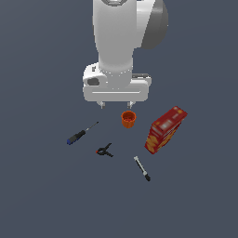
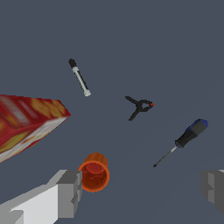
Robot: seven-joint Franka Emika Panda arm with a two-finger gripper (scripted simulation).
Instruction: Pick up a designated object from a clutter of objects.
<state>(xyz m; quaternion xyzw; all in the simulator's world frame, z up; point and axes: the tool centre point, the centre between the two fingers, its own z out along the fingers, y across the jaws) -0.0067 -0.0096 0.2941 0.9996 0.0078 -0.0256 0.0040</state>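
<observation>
Five items: we count five loose things on a plain dark grey-blue floor whose edges show in neither view.
Marker pen: nearest to us in the exterior view, lying flat, black cap at the near end, white barrel behind it.
Clamp: next back, small and black with orange tips, lying between the pen and the screwdriver, touching neither.
Screwdriver: the thing to be picked, lying flat toward the exterior view's left, blue end cap nearest us, black handle, thin dark shaft running away toward the arm; it lies alone, touched by nothing.
Box: red and yellow, toward the exterior view's right, standing tilted, well apart from the screwdriver.
Cup: orange, upright, just below the fingertips in the exterior view and near the box.
Gripper: we see its two fingers spread wide and holding nothing, hovering above the floor behind the cup.
Arm: white, farthest back, rising out of the exterior view's top.
Wrist view only: the cup's open mouth and red inside, the clamp's spread handles, the box's printed face up close, and both grey fingers at the picture's edges with the cup between them.
Exterior view only: the arm's body, and the gripper's height above the floor.
Room: no walls or furniture visible.
</observation>
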